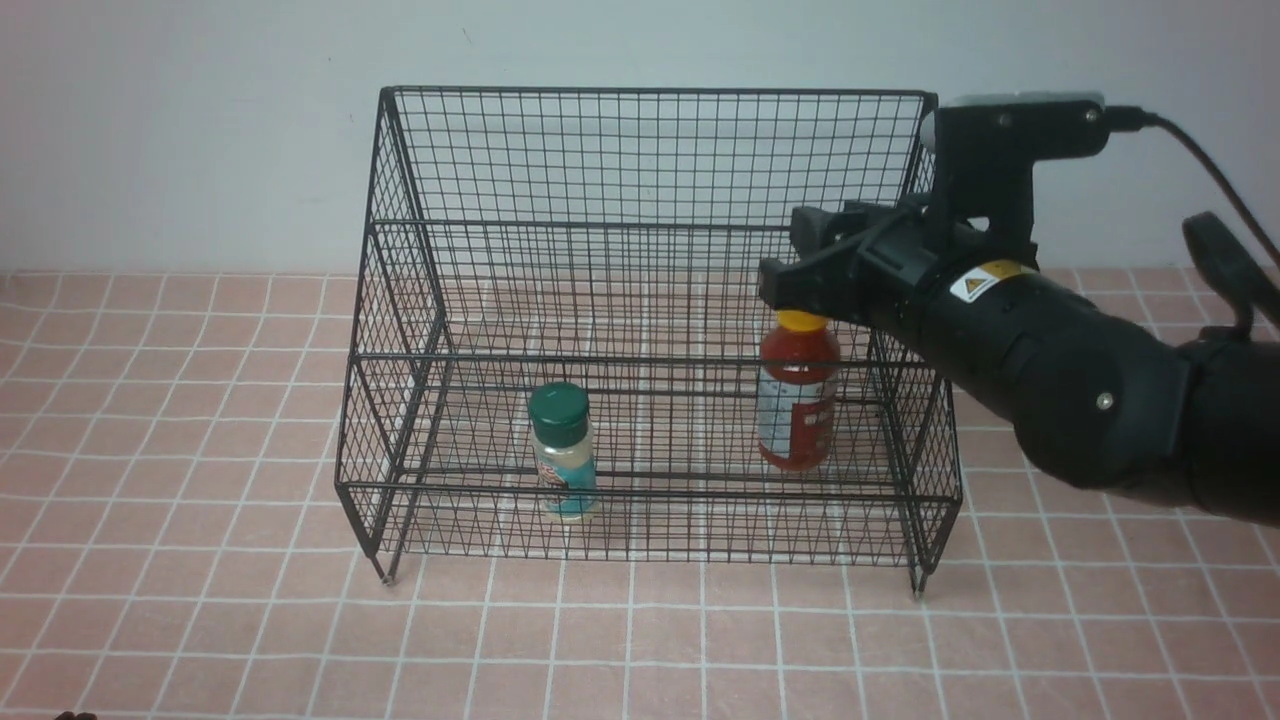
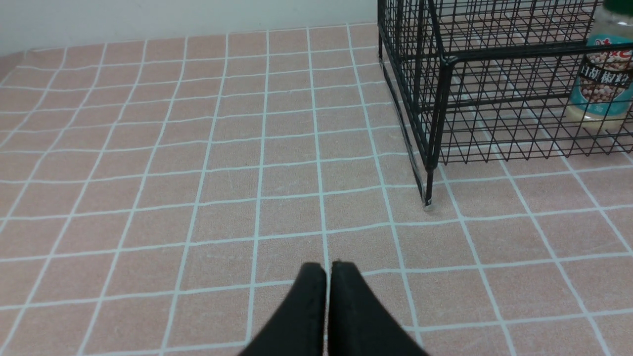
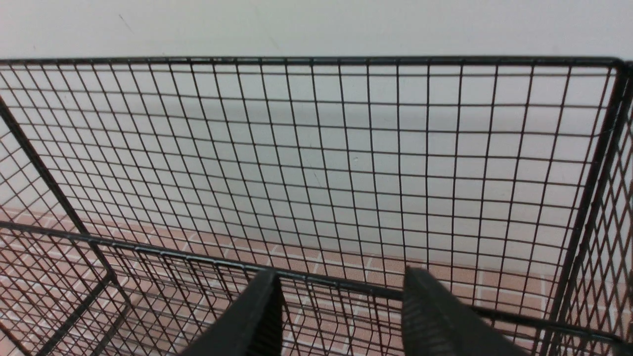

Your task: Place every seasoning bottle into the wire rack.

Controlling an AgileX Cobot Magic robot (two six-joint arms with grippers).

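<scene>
The black wire rack [image 1: 640, 160] stands in the middle of the table. Inside it, on the lower tier, a small clear shaker [image 1: 563, 452] with a dark green cap stands upright at the front left, and the red sauce bottle [image 1: 797, 390] with a yellow cap stands upright at the right. My right gripper [image 1: 790, 265] hovers just above the red bottle's cap, open, with nothing between its fingers; its wrist view shows only the rack's mesh back [image 3: 316, 148] beyond the gripper [image 3: 341, 277]. My left gripper [image 2: 326, 269] is shut and empty over the tablecloth, left of the rack's front foot [image 2: 428, 200]. The shaker [image 2: 601, 74] shows there too.
A pink checked tablecloth [image 1: 200, 420] covers the table, with a pale wall [image 1: 180, 120] behind. The right arm's black body [image 1: 1080, 390] reaches in over the rack's right side. A cable [image 1: 1215, 180] trails from its wrist.
</scene>
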